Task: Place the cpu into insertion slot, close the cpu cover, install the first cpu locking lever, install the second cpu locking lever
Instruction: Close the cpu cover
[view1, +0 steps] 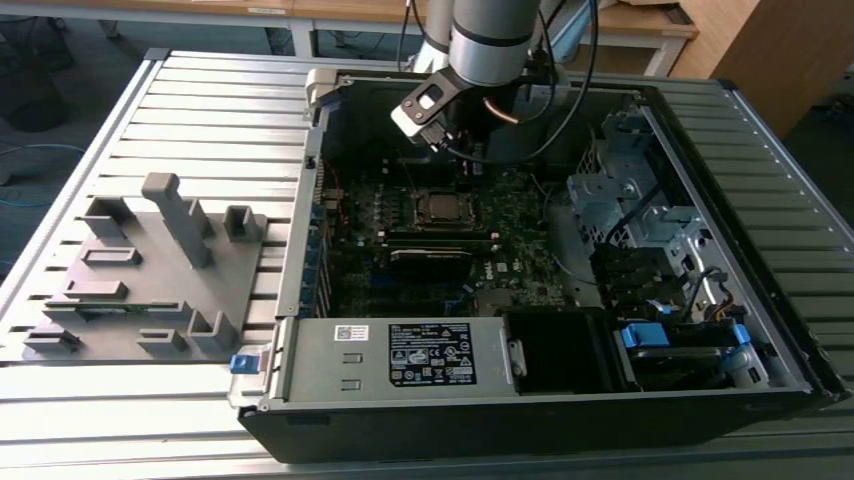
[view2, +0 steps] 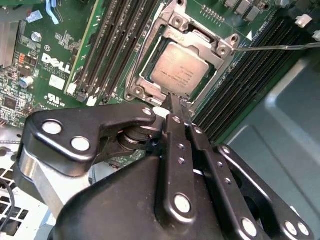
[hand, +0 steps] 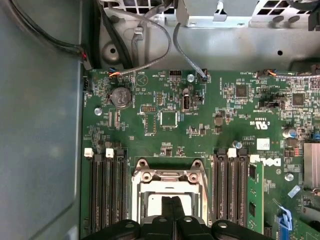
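Note:
The cpu (view2: 180, 70), a dull silver square chip, lies flat in the insertion slot (view1: 441, 207) on the green board. Its silver cpu cover (view2: 216, 48) lies down around it, and the chip shows through the cover's window. A thin metal locking lever (view2: 280, 47) reaches from the socket's corner out over the memory slots. My gripper (view2: 176, 102) is shut with nothing between its fingers, and its tips hover just off one edge of the socket. In the first wrist view the gripper (hand: 173, 202) hangs over the cover frame (hand: 167, 174). The exterior view shows the gripper (view1: 451, 150) inside the case, just behind the socket.
Black memory slots (view2: 107, 45) flank the socket on both sides. A grey power supply (view1: 400, 355) stands at the case's front and metal drive bays (view1: 627, 200) on the exterior view's right. Cables (hand: 150, 45) run along the case wall. A grey fixture plate (view1: 147, 270) lies outside the case.

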